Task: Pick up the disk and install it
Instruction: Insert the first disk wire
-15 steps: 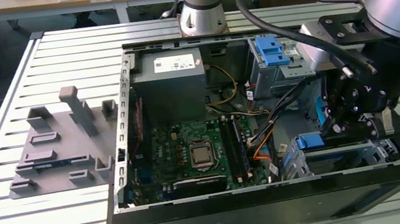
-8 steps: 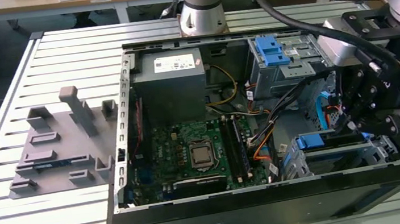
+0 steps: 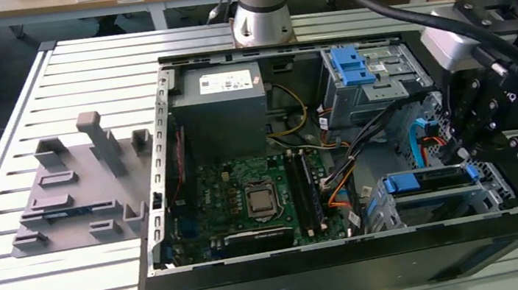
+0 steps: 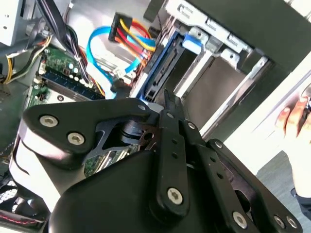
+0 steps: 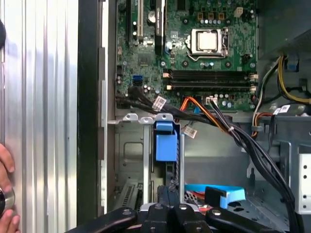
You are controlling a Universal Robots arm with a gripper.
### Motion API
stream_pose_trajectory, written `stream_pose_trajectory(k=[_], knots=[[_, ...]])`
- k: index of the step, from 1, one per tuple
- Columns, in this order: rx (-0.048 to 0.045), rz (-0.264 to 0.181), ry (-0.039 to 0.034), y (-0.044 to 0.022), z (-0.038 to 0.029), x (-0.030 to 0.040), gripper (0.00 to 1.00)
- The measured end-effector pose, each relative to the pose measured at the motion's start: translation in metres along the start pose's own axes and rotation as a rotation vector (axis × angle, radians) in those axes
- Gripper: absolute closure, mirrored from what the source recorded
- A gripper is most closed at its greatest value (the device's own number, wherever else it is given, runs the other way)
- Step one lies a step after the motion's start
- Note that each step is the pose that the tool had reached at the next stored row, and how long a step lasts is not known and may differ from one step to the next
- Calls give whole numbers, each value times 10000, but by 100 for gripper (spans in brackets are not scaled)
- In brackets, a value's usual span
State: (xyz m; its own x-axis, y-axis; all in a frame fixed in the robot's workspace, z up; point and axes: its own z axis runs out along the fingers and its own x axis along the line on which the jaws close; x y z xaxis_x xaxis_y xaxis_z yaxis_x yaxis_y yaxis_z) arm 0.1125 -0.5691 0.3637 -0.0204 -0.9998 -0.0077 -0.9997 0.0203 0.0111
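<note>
The disk (image 3: 429,180) stands on edge in the lower drive bay at the case's corner on the exterior view's right, its blue carrier rail facing up. Both wrist views look along it: blue rail (image 5: 165,141), and dark side with blue rail (image 4: 163,73) between the bay's metal walls. My gripper (image 3: 470,155) hangs just off the disk's outer end, above the case wall. Its black fingers (image 5: 164,193) are shut, and together they are narrower than the disk. The fingertips (image 4: 171,104) point at the disk's near end. I cannot tell whether they touch it.
The open computer case (image 3: 353,267) lies on a slatted metal table (image 3: 81,70). Inside are a motherboard (image 3: 256,197), a grey power supply box (image 3: 223,94), a drive cage with blue tabs (image 3: 360,66) and loose cables (image 5: 243,141). A grey fixture (image 3: 77,189) sits beside it. A person's hand (image 4: 291,121) rests near the case.
</note>
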Motion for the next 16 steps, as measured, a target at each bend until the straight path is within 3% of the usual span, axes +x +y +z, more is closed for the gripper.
stream_pose_trajectory(k=[7,10,16], knots=[[0,-1,-2,-155,-2,-123,89],[0,-1,-6,-166,3,-162,89],[0,-1,-4,-166,12,-166,89]])
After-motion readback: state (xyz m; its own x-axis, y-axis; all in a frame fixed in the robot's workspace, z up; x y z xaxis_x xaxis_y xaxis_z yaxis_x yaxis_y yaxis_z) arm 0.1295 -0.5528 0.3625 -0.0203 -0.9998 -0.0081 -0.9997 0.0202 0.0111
